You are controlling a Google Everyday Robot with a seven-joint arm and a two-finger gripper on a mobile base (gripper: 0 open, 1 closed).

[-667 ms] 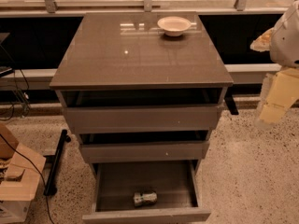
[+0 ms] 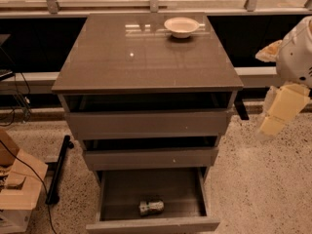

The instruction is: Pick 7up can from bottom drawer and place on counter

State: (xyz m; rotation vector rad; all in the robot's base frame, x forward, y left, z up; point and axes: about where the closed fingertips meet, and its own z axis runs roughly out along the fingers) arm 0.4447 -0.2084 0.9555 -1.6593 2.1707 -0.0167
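Note:
The 7up can (image 2: 151,207) lies on its side in the open bottom drawer (image 2: 117,194), near its front middle. The counter (image 2: 141,57) tops the cabinet, glossy and reflective. My gripper (image 2: 279,110) hangs at the right edge of the view, beside the cabinet at about the height of the top drawer. It is well above and to the right of the can and holds nothing that I can see.
A white bowl (image 2: 181,27) stands at the back right of the counter. The two upper drawers (image 2: 146,123) are partly pulled out. A cardboard box (image 2: 17,184) and cables lie on the floor at left. A black bar (image 2: 58,169) leans by the cabinet's left side.
My gripper has shifted slightly left and down, towards the cabinet. The can, drawers and bowl have not moved.

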